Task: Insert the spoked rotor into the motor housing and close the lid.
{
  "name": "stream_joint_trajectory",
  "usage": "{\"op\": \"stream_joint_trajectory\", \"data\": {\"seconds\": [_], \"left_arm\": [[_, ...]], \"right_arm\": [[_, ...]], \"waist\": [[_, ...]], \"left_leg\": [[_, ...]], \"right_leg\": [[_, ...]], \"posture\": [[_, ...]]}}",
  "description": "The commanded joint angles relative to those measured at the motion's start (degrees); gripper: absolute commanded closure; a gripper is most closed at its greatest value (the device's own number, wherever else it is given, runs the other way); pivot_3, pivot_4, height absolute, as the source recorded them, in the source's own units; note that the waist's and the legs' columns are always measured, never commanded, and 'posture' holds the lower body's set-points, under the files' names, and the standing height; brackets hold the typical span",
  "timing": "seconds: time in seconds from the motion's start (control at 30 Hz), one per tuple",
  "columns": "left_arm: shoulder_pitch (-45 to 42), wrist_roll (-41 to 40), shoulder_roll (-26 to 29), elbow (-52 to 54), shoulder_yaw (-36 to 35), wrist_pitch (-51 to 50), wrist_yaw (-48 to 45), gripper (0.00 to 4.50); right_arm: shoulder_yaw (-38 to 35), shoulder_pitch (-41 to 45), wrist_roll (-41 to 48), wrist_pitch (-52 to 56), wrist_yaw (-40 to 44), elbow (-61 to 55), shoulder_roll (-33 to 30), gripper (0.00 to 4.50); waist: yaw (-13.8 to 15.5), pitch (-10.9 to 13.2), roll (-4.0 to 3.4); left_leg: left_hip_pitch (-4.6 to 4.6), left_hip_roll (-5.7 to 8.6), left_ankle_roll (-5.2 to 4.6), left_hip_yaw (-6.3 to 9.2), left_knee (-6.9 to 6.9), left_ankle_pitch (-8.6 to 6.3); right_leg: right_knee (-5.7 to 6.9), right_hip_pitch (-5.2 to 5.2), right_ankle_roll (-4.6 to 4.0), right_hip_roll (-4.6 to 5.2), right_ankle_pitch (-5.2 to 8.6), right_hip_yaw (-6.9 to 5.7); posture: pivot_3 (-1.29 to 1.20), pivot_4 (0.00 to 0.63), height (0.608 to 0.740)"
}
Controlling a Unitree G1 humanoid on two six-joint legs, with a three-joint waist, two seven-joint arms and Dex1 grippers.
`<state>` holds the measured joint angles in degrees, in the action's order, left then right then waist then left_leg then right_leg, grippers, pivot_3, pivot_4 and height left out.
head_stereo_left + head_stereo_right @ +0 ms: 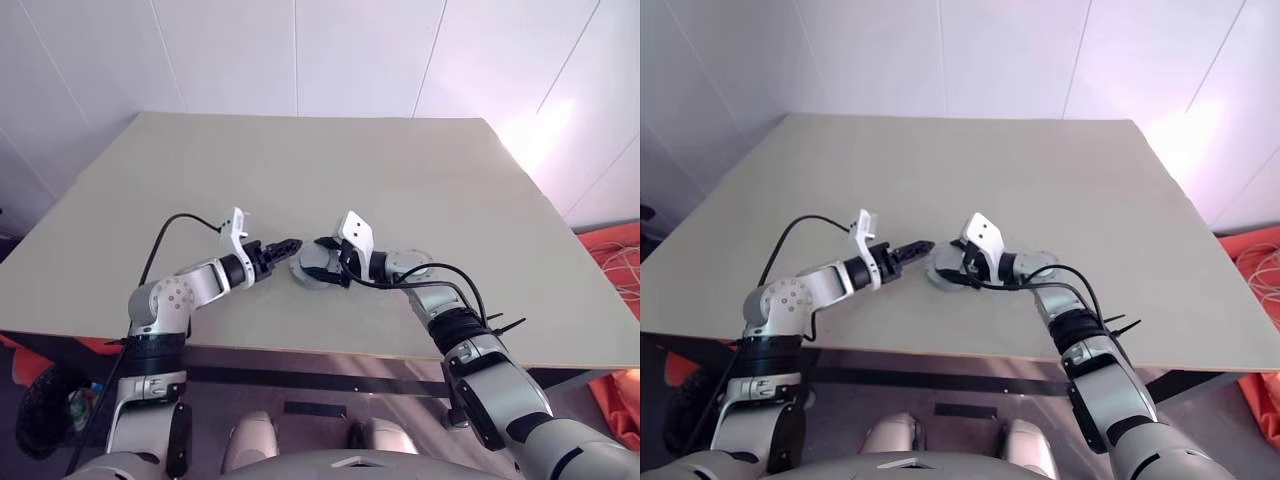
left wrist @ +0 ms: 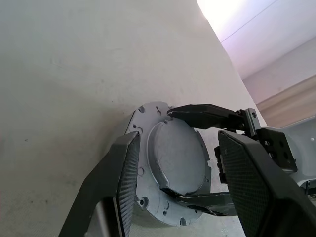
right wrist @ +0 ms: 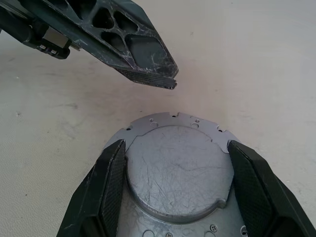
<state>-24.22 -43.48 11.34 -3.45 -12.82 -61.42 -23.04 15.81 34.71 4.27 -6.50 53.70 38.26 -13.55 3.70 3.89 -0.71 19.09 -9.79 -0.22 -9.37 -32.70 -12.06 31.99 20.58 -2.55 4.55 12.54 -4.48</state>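
so my right gripper (image 3: 170, 190) is clamped across the lid (image 3: 177, 170), lying flat grey side up on the table (image 1: 400, 170), left gripper (image 1: 283, 246) open just beside it

arms: silver-grey metal segments, black joint bands
wrists: white angular camera brackets
left claw (image 1: 285, 245): two black fingers (image 2: 123, 187), cross-hatched pads
right claw (image 1: 335, 262): black fingers (image 3: 111, 182), same textured pads
cables: black, looping off each forearm; black zip ties on the right
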Motion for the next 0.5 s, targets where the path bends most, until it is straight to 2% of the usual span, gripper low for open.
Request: {"op": "stream_joint_trajectory", "data": {"seconds": [0.03,0.07,0.17,0.37,0.5], "left_arm": [[-1.63,-1.36,-0.06,0.04,-1.24,-0.93,0.41,1.83],[-1.72,-1.42,-0.22,-0.16,-1.31,-1.05,0.55,1.83],[-1.90,-1.43,-0.55,-0.24,-1.34,-0.66,0.33,2.42],[-3.46,-2.84,-1.27,-0.68,-2.56,-0.63,0.03,4.42],[-5.19,-3.68,-2.07,-1.96,-2.48,-2.17,0.38,4.46]], "right_arm": [[1.49,-2.71,-4.11,3.00,-1.03,4.34,-1.91,1.36],[1.46,-2.72,-4.09,3.00,-1.01,4.30,-1.91,1.36],[1.44,-2.77,-4.07,2.95,-0.99,4.31,-1.98,1.36],[1.41,-2.68,-4.13,2.79,-1.01,4.54,-2.14,1.36],[1.48,-2.61,-4.18,2.76,-0.90,4.67,-2.16,1.36]], "waist": [[0.01,0.00,0.00],[0.03,0.00,0.00],[0.04,0.00,0.00],[0.18,0.01,0.00],[0.18,0.00,0.00]], "left_leg": [[0.00,0.00,0.00,0.00,0.00,0.00],[0.00,-0.01,0.00,0.00,0.00,0.00],[-0.02,-0.01,0.01,0.00,-0.01,0.01],[-0.02,0.00,0.03,0.00,-0.01,0.02],[-0.02,0.01,0.03,0.00,-0.01,0.02]], "right_leg": [[0.03,0.01,0.00,0.00,0.00,0.00],[0.08,0.03,0.00,0.00,0.00,0.01],[0.22,0.05,0.00,0.00,0.00,0.02],[0.51,0.19,0.00,0.04,0.00,0.02],[0.53,0.20,0.00,0.04,0.00,0.03]], "posture": [[0.00,0.000,0.740],[0.00,0.000,0.740],[0.00,0.000,0.740],[0.00,0.000,0.740],[0.00,0.000,0.740]]}}
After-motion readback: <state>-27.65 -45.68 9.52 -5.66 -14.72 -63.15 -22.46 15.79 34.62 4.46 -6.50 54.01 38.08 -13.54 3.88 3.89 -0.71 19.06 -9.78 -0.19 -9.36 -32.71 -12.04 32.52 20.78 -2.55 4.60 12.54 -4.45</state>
